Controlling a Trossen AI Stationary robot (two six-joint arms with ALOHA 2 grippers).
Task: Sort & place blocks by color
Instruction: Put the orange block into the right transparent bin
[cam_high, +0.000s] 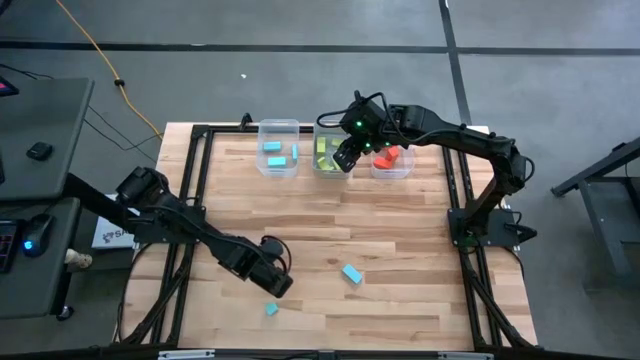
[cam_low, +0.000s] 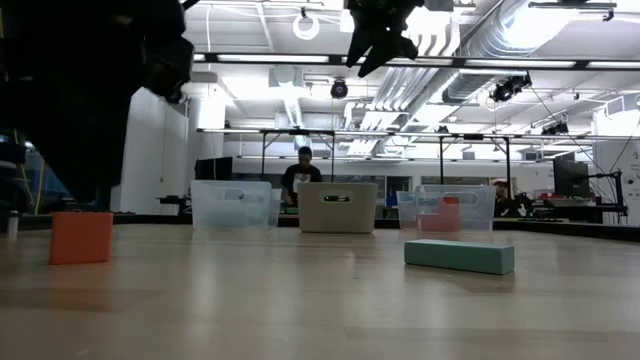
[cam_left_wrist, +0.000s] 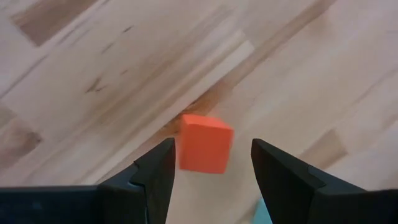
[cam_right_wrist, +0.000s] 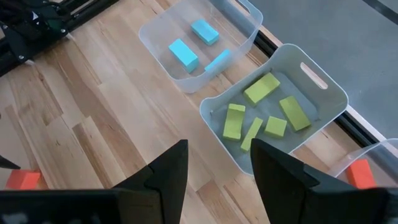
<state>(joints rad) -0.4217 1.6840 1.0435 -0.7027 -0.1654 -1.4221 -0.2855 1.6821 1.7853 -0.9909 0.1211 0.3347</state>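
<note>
Blocks: red-orange cube (cam_left_wrist: 205, 144) on bench (cam_high: 330, 215), near front edge, between left gripper (cam_left_wrist: 211, 165) fingers, apart, untouched.
Loose blue blocks: bar (cam_high: 351, 273) mid-bench; cube (cam_high: 271, 310) near front.
Right gripper (cam_right_wrist: 217, 165): apart, empty, above green bin (cam_right_wrist: 323, 93).

Two dark arms — matte black links, chunky joints. Left gripper (cam_left_wrist: 208, 171): blunt black fingers (cam_left_wrist: 155, 177), tapered tips, flat inner faces. Right gripper (cam_right_wrist: 217, 171): same build, same wedge fingers (cam_right_wrist: 283, 174). Green LED glowing near right wrist, black cable looped alongside — no visible markings.
</note>
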